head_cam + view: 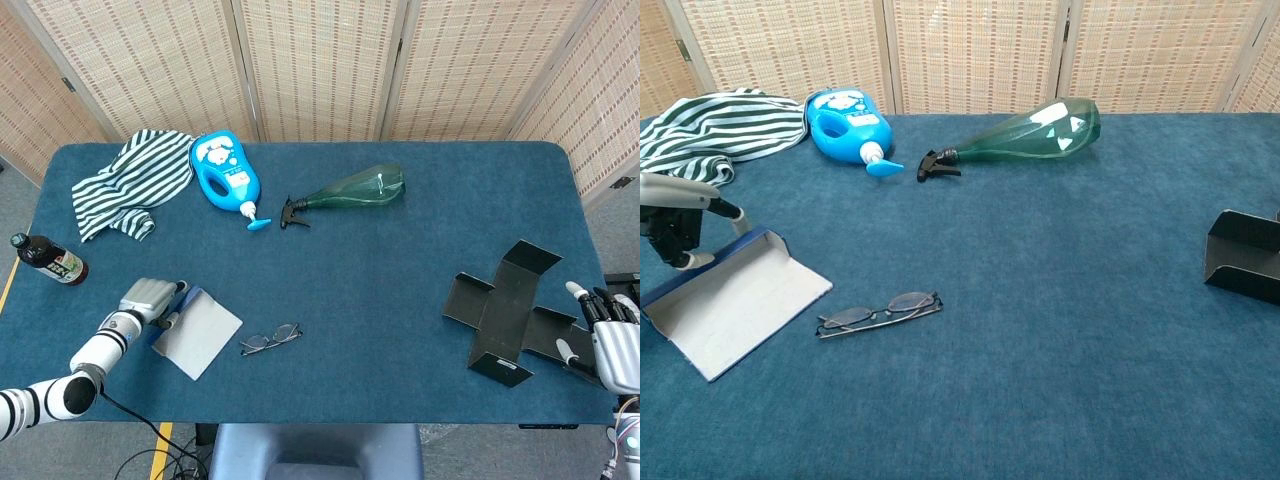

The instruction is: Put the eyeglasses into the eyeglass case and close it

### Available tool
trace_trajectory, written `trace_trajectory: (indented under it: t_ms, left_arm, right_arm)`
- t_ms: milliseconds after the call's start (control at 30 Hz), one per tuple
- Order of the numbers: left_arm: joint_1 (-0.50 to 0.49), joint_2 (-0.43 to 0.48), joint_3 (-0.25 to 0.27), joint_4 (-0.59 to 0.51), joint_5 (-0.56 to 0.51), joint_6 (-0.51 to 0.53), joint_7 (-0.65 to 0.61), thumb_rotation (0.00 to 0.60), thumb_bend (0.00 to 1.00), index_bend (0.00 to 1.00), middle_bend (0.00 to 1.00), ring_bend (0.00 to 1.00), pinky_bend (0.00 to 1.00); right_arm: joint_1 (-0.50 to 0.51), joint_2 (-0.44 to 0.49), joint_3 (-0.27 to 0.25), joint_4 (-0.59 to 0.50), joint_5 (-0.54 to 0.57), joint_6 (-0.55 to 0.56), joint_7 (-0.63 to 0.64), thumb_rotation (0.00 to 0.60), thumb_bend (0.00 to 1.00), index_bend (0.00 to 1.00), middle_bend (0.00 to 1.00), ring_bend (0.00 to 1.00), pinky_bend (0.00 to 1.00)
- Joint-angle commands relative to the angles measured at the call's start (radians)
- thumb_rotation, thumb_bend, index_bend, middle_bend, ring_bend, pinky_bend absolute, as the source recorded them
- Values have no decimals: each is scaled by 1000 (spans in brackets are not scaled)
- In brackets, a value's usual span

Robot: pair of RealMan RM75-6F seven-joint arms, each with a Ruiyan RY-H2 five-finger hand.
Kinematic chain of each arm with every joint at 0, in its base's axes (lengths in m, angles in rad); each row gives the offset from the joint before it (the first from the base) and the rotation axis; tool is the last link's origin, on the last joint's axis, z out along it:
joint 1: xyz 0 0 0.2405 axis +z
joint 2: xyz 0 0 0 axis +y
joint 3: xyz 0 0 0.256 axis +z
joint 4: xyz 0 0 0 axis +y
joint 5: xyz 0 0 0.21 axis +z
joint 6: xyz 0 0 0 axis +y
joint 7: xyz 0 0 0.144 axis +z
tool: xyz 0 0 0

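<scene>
The eyeglasses [270, 338] [880, 312] lie folded on the blue table, near its front edge. Just left of them the eyeglass case [198, 333] [740, 300] lies open and turned askew, grey lining up, with its blue wall toward my left hand. My left hand [150, 298] [675, 218] pushes against that blue wall from outside. My right hand [615, 345] hovers at the table's right edge with fingers spread and nothing in it. The chest view does not show it.
A flattened black cardboard box [510, 310] [1245, 255] lies next to my right hand. At the back lie a striped cloth [125, 180], a blue bottle [225, 172] and a green spray bottle [350, 188]. A brown bottle [45, 258] lies at the left edge.
</scene>
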Motion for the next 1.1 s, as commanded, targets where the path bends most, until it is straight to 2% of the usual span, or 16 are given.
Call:
trace_trajectory:
  t_ms: [33,133,300,500,700,933,1100]
  left_arm:
    - [-21,5,0,-57,49,18,0,600,537,251,1000,994,1000]
    - [-17,17,-7,-110,110,62,-12,600,537,249,1000,994,1000]
    - [28,49,5,-170,251,195,-3,600,525,205,1000,994,1000]
    - [101,62,42,-198,349,301,-17,600,359,192,1000,994,1000]
    - [142,23,75,-182,352,337,13,600,247,163,1000,994,1000]
    - [164,-54,80,-106,347,375,69,600,239,147,1000,994,1000]
    - [160,-112,80,-11,311,373,143,600,239,148,1000,994,1000]
  right_arm:
    - [1,0,0,2,0,-2,2,600,281,100,207,153,207]
    - [3,0,2,4,-2,-4,6,600,281,100,208,153,207]
    - [8,-2,3,7,-7,-8,10,600,282,100,208,154,207]
    - [18,-11,2,18,-14,-23,19,600,281,100,207,153,207]
    - [24,-9,3,19,-21,-26,20,600,282,100,207,154,206]
    - [23,3,7,6,-28,-10,11,600,281,100,207,154,206]
    - [18,6,5,-1,-27,-4,7,600,282,100,207,154,206]
